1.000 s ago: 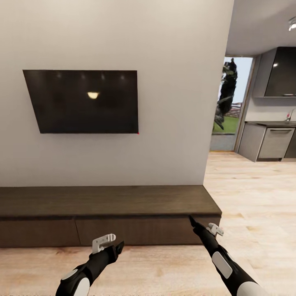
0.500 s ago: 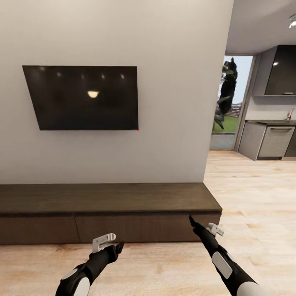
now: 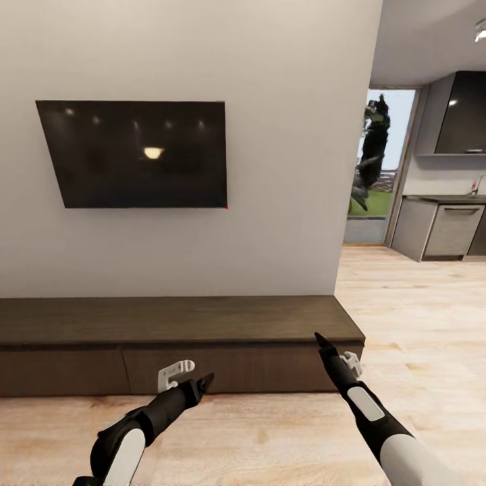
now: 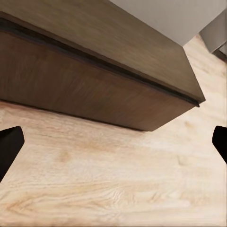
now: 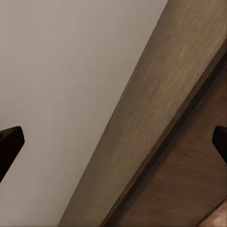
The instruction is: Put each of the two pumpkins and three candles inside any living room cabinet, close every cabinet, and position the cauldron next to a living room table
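Ahead, one closed cabinet (image 3: 175, 324), one television (image 3: 135, 154), left end effector (image 3: 202, 386) and right end effector (image 3: 318, 337) both spread wide, empty.

I'm in a home: a TV (image 3: 131, 154) on the wall above a low cabinet (image 3: 175, 320), wood floor (image 3: 412, 304), and a kitchen (image 3: 449, 226) through the opening.

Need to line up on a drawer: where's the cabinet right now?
In the head view the cabinet runs low along the wall under the TV, its drawer fronts shut, just beyond both end effectors, left and right.
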Controlling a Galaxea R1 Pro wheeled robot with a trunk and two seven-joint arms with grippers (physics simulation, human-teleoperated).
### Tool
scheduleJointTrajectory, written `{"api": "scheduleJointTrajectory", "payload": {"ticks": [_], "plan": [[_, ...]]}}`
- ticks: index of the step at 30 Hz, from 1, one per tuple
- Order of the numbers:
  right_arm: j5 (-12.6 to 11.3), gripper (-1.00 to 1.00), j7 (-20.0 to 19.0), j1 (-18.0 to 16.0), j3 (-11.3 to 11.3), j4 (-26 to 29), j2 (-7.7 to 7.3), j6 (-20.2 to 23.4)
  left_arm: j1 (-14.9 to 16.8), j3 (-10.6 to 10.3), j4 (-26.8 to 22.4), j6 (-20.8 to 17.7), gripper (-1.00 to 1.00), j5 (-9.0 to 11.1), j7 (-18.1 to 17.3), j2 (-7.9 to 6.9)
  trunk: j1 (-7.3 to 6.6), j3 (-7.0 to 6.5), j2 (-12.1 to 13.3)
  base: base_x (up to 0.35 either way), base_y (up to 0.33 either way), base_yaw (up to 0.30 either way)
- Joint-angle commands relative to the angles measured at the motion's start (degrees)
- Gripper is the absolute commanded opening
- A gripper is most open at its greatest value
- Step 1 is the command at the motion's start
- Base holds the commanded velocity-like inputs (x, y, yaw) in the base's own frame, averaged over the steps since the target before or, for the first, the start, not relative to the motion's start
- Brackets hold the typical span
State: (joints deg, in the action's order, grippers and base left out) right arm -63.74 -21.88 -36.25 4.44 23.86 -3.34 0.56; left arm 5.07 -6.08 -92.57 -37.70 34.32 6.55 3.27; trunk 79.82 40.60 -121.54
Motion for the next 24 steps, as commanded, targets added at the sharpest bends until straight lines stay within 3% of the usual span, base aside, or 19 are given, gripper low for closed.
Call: {"api": "scheduleJointTrajectory", "payload": {"ticks": [1, 8, 24], "plan": [[-0.5, 1.00, -0.5, 0.0, 0.0, -0.1, -0.39, 0.1, 0.1, 0.0, -0.1, -0.4, 1.00, 1.1, 0.5, -0.57, 0.22, 0.25, -0.4, 0.000, 0.000, 0.000], [-0.3, 1.00, -0.9, 0.0, -0.1, -0.4, -1.79, -0.3, 0.2, -0.6, -0.1, -0.6, 1.00, 2.1, 0.5, -2.39, 1.75, 1.50, -3.3, 0.000, 0.000, 0.000], [0.3, 1.00, -0.7, 0.0, -0.3, -1.3, -1.88, -0.4, 0.2, -0.7, 1.5, -0.4, 1.00, 1.9, 0.9, -2.56, 5.27, 4.37, -9.7, 0.000, 0.000, 0.000]]}}
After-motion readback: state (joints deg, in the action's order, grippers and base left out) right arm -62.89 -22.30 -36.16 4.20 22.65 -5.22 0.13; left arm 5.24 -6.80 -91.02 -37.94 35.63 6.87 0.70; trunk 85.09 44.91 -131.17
